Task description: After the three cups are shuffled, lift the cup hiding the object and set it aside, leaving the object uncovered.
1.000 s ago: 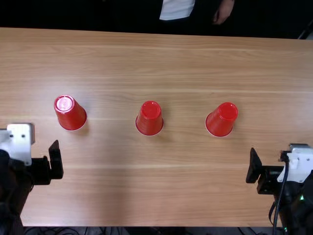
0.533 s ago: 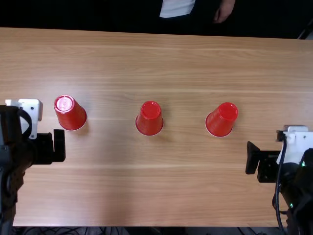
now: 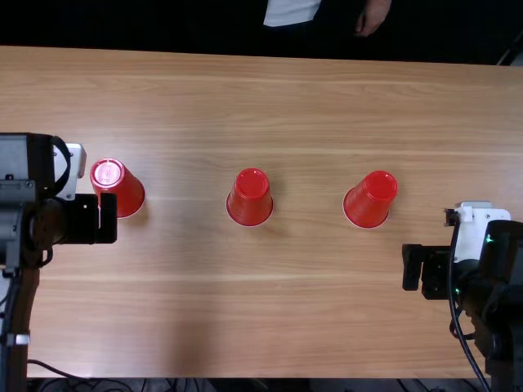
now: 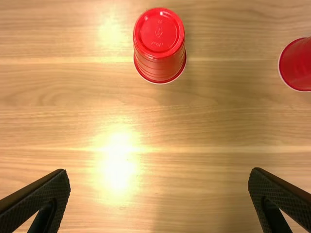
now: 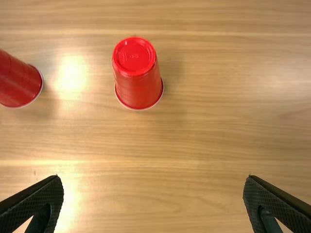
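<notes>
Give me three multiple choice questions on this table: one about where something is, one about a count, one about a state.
1. Which cup is closest to the left gripper?
A. the left cup
B. the middle cup
C. the right cup

2. How many red cups stand on the table?
A. two
B. three
C. four

3. How do the cups stand?
A. mouth up
B. on their sides
C. upside down

Answers:
1 A, the gripper sits right beside that cup in the top view.
2 B, the left cup, the middle cup and the right cup form a row.
3 C, each flat base faces up, with the rim on the wood.
</notes>
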### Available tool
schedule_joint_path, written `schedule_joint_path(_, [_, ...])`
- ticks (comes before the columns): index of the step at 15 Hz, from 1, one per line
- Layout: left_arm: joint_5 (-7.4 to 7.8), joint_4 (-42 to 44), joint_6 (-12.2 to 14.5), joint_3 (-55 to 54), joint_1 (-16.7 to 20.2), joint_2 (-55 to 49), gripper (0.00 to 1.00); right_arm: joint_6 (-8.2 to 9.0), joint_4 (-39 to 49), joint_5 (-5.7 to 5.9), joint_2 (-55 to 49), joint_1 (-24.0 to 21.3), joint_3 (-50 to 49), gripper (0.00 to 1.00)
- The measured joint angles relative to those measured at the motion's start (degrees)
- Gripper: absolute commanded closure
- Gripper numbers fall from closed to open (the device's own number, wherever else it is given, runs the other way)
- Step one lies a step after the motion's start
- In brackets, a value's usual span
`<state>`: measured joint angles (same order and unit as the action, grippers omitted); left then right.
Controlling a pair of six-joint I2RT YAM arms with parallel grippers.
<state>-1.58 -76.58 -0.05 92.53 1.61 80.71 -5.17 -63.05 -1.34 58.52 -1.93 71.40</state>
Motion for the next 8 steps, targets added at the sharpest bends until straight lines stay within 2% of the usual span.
schedule_joint_path(3, [-0.11, 0.3, 0.0, 2.1, 0.0, 4.3, 0.00, 0.00, 0.0, -0.17, 1.9, 1.6, 1.2, 0.00])
schedule_joint_path(8, [-0.13, 0.9, 0.0, 6.8, 0.0, 12.5, 0.00, 0.13, 0.9, -0.42, 7.5, 1.6, 2.5, 0.00])
